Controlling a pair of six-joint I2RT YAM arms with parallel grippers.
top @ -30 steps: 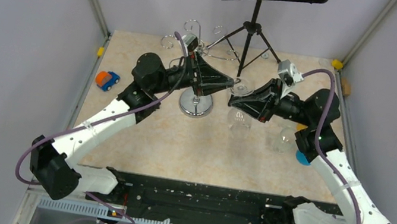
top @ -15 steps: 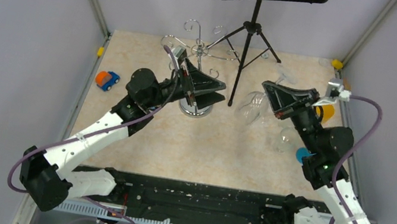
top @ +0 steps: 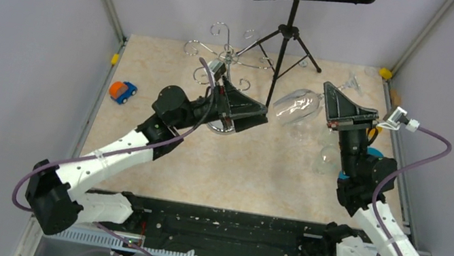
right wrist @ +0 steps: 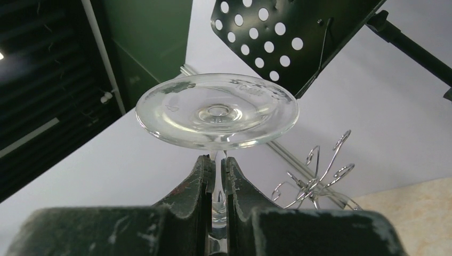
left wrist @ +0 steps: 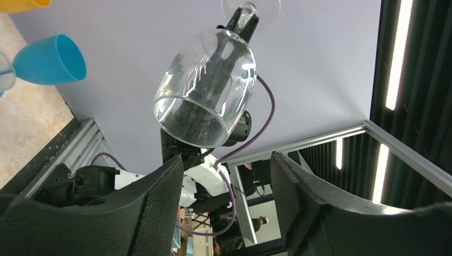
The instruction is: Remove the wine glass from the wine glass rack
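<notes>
The chrome wine glass rack (top: pixel 226 52) stands at the back of the table, its base partly hidden behind my left gripper; its hooks also show in the right wrist view (right wrist: pixel 314 181). My right gripper (top: pixel 335 104) is shut on the stem of the clear wine glass (top: pixel 296 107) and holds it tilted in the air, right of the rack and apart from it. In the right wrist view the glass foot (right wrist: pixel 216 112) sits just above my gripper (right wrist: pixel 217 170). My left gripper (top: pixel 259 114) is open and empty in front of the rack, facing the glass bowl (left wrist: pixel 205 88).
A black tripod stand (top: pixel 286 41) rises behind the rack. A second clear glass (top: pixel 326 159), a blue cup (top: pixel 345 180) and a yellow cup (top: pixel 372 130) sit by the right wall. A toy car (top: pixel 122 91) lies at the left.
My right gripper has carried the wine glass from beside the rack to the right and up, turning it on its side. My left gripper has dropped a little lower and toward the front.
</notes>
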